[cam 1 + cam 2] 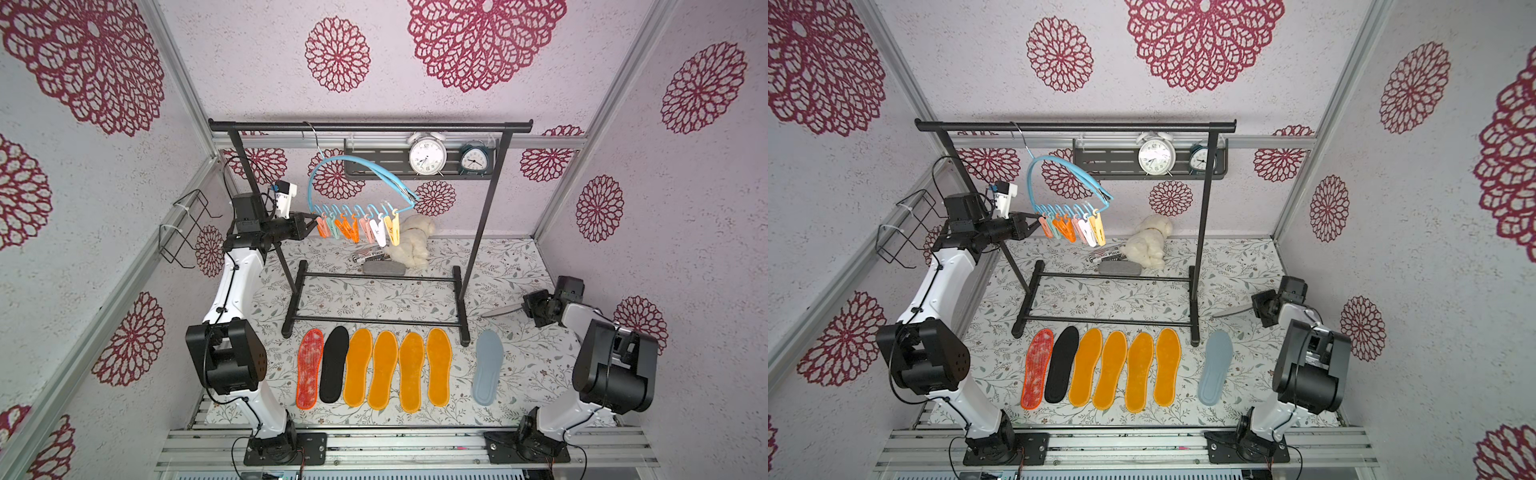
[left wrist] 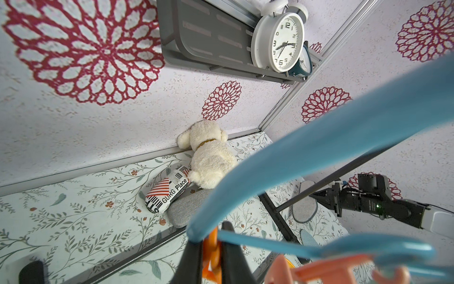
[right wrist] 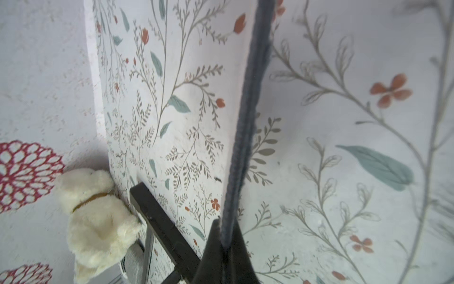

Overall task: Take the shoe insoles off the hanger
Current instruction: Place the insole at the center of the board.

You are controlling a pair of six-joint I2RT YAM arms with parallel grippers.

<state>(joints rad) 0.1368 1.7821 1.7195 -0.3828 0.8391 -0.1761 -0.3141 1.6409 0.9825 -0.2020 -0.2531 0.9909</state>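
left gripper: clamped on orange peg of hanger;
right gripper: pinching grey insole, edge-on;
table: seven insoles in row;
shelf: white clock, teal clock

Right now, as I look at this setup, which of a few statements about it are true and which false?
1. Seven insoles lie in a row on the table. True.
2. The left hand pinches an orange peg of the blue hanger. True.
3. The right hand is empty. False: it holds a grey insole.
4. The hanger lies on the table. False: it hangs by its hook from the black rack.
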